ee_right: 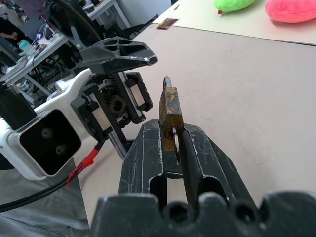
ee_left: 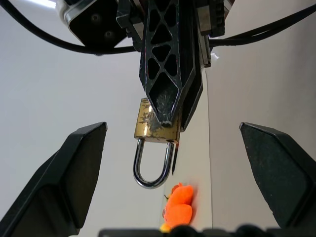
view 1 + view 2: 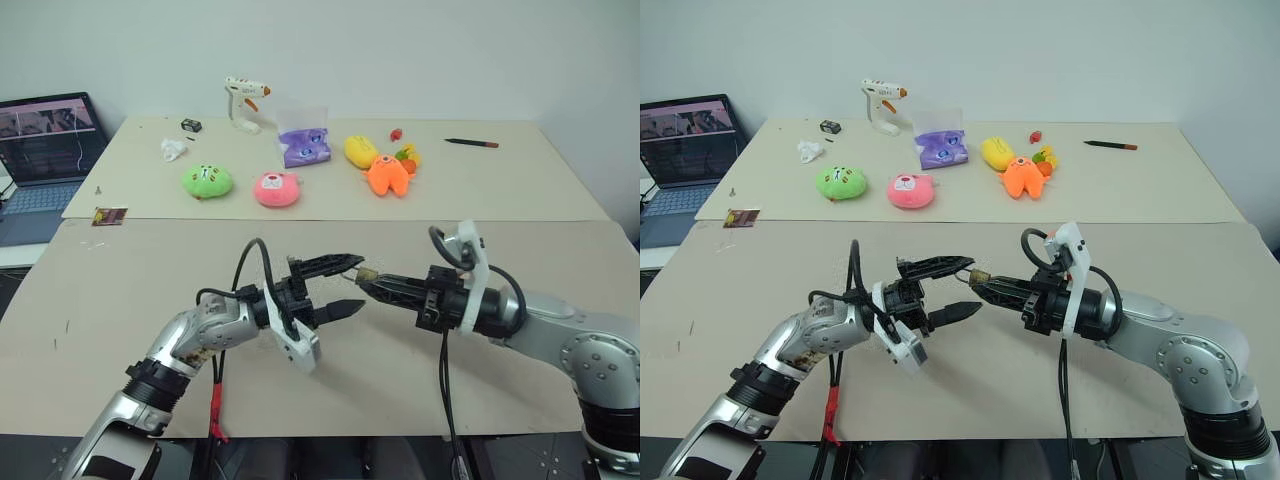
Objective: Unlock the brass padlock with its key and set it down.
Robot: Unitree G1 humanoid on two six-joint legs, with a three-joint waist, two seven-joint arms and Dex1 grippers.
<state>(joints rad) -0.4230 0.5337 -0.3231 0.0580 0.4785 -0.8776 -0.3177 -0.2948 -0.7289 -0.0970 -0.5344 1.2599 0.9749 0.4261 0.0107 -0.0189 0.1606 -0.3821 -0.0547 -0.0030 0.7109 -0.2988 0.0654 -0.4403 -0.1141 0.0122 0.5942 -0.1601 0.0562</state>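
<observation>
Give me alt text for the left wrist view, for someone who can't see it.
A small brass padlock with a silver shackle hangs pinched at its body between the right gripper's shut black fingers. The left gripper's two fingers stand wide open on either side of it, not touching. Beyond, an orange plush toy lies on the table.

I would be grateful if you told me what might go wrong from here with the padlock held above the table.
1. The right gripper pinches the brass padlock only by a corner of its body, so it may twist or slip out.
2. The left gripper stands open around the lock; closing off-centre might knock it loose.
3. The lock hangs above the table, so if dropped it could bounce away.
</observation>
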